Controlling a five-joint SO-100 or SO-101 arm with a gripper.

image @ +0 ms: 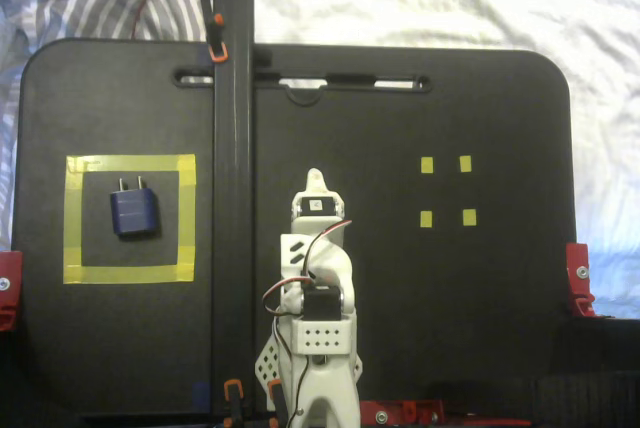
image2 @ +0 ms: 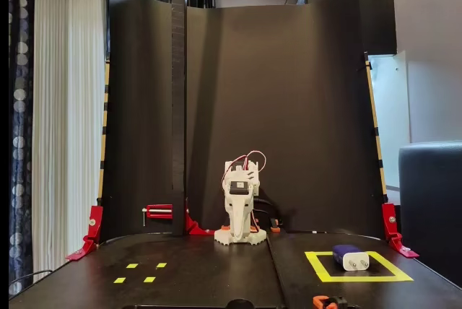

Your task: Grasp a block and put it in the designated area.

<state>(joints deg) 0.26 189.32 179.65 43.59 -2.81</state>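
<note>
While the navy-blue block is lying inside the yellow tape square on the left of the black board in a fixed view from above, the white arm is sitting folded at the near middle edge, well apart from it. The block is resting flat with its two silvery prongs pointing toward the far edge, its body sitting a little toward the far-left part of the square and touching none of the tape. The gripper is pointing toward the far side of the board, and its fingers are appearing drawn together around nothing, though the narrow tip is too small to be sure. In a fixed view from the front, the block is showing on the right, inside the tape outline, with the folded arm standing far behind at the foot of a black backdrop. Four small yellow markers are sitting in a cluster on the opposite side of the board. A dark vertical post is crossing the overhead picture between the square and the arm.
</note>
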